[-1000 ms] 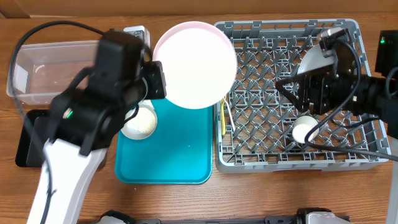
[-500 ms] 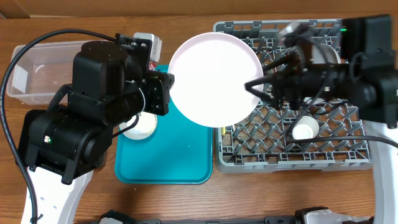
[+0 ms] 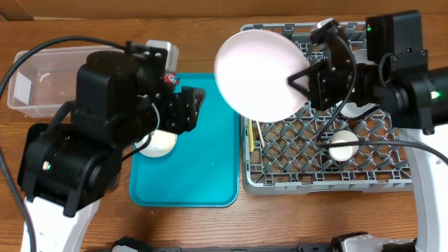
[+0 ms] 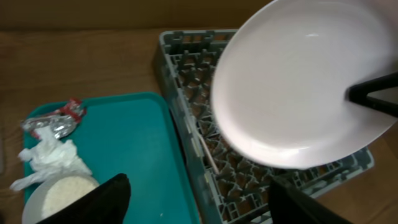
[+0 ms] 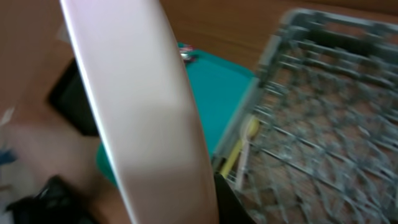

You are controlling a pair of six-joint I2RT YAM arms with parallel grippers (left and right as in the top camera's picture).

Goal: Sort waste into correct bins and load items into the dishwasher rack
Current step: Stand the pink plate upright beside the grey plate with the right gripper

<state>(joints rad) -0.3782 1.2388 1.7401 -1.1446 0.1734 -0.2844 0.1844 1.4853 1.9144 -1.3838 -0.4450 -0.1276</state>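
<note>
My right gripper (image 3: pixel 297 78) is shut on the right edge of the pale pink plate (image 3: pixel 262 73), which hangs tilted above the left end of the grey dishwasher rack (image 3: pixel 392 176). The left wrist view shows the plate (image 4: pixel 298 81) with dark fingers (image 4: pixel 373 93) pinching its rim. In the right wrist view the plate (image 5: pixel 137 106) is edge-on and blurred. My left gripper (image 3: pixel 192 108) stands open and empty over the teal tray (image 3: pixel 203 175), apart from the plate. A white cup (image 3: pixel 341 147) and a yellow spoon (image 3: pixel 250 136) lie in the rack.
On the teal tray's left side are a bowl of rice (image 4: pixel 59 193), a white napkin (image 4: pixel 53 155) and a red-and-silver foil wrapper (image 4: pixel 59 121). A clear tub (image 3: pixel 49 77) stands at the far left, partly under my left arm.
The left gripper let go of the pink plate and stayed over the tray. The right gripper closed on the plate's rim over the rack.
</note>
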